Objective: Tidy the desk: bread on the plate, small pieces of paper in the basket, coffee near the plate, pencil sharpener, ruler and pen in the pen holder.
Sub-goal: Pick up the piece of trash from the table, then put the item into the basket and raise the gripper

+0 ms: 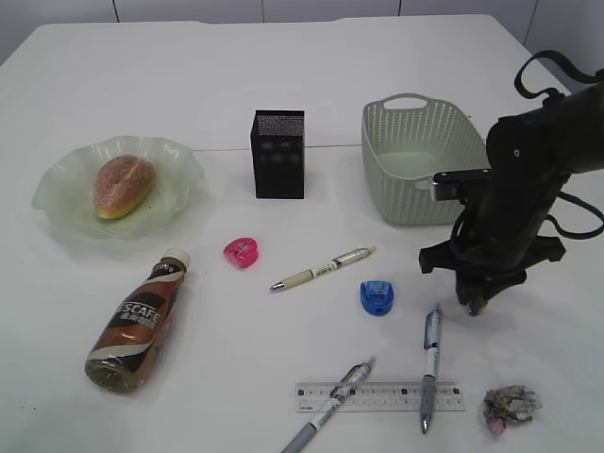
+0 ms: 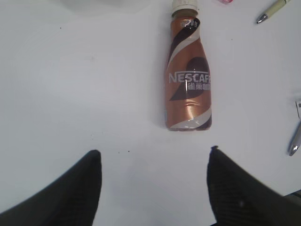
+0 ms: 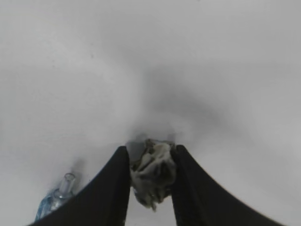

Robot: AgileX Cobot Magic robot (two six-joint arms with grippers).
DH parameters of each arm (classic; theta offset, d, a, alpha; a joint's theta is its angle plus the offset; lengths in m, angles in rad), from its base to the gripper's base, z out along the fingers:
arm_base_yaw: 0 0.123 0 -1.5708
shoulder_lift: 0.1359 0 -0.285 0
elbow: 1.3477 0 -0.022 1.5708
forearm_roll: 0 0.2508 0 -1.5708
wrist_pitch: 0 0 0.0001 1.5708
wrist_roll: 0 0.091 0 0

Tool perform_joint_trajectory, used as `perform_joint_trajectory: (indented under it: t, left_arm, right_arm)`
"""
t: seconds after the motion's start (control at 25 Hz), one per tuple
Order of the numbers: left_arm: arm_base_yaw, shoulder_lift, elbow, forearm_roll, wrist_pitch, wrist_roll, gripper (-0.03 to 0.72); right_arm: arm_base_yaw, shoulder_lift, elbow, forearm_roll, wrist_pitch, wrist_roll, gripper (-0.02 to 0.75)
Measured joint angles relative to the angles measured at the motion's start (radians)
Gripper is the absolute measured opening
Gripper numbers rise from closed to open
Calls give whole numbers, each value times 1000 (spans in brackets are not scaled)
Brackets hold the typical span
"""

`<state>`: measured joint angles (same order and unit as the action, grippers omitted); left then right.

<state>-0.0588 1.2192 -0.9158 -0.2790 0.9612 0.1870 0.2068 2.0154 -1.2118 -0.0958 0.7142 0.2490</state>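
Ruler (image 1: 379, 396) nearest, one; two of three pens (image 1: 430, 363) cross it. Bread (image 1: 123, 185), one, on plate (image 1: 57, 189). Coffee (image 2: 189, 80), one, lying flat, label "NESCAFE", ahead of left gripper (image 2: 155, 151), apart; jaws wide. Two sharpeners, pink (image 1: 241, 252) and blue (image 1: 377, 297). Right gripper (image 3: 150, 148) pinches paper wad (image 3: 153, 176); second wad (image 1: 512, 408) lies on desk (image 1: 189, 57).

The white tabletop (image 1: 283, 66) carried a plate (image 1: 179, 156), bottle (image 1: 137, 324), pen holder (image 1: 279, 154), basket (image 1: 420, 175), sharpeners, pens and a ruler (image 1: 379, 396).
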Motion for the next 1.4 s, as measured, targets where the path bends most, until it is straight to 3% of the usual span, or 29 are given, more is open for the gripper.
perform_joint_trajectory:
  t: [0.36,0.6,1.0,1.08,1.28,1.4]
  left_arm:
    - [0,0,0,0,-4,0,512]
    - [0,0,0,0,-16,0,511]
    - [0,0,0,6,-20,0,511]
    - [0,0,0,8,-20,0,511]
    - [0,0,0,10,-20,0,503]
    - [0,0,0,10,-20,0,501]
  right_arm:
    - [0,-159,-26,0,2,0,157]
    - [0,-265,-182,10,6,-2,155]
    - [0,-70,-389,10,-153,65,160]
    - [0,-37,-405,11,-155,69,222]
    - [0,-27,-421,11,-150,71,493]
    - [0,-39,-421,11,-74,67,548]
